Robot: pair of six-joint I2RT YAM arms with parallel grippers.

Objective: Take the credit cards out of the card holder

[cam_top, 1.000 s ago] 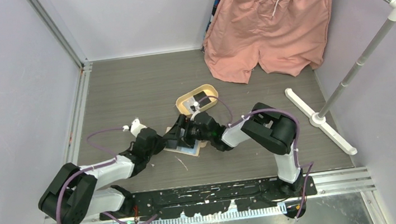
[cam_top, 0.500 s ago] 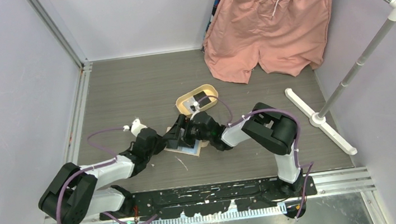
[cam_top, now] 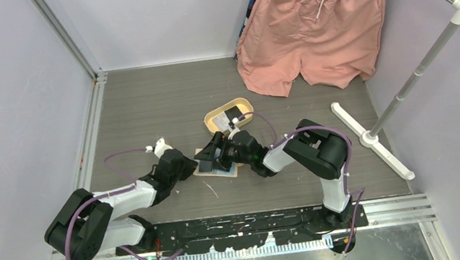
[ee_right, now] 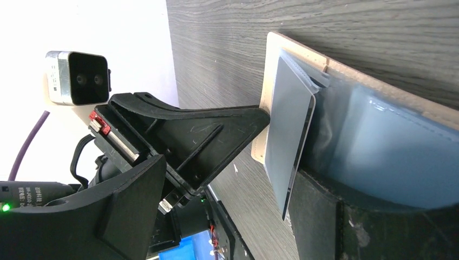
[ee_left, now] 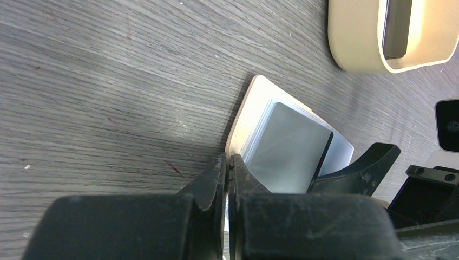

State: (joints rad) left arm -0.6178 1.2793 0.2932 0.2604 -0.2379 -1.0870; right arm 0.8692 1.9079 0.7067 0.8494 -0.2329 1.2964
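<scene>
Masking part of card holder (cam_top: 227, 171): right tool (cam_top: 212, 158)

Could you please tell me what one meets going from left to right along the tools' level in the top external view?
Left tool → card holder → right arm's elbow → white stand base.

On the table (cam_top: 145, 100) the card holder (cam_top: 226, 172) lies centrally; the tray (cam_top: 210, 120), a card (cam_top: 233, 113) in it, sits at its one o'clock.
</scene>
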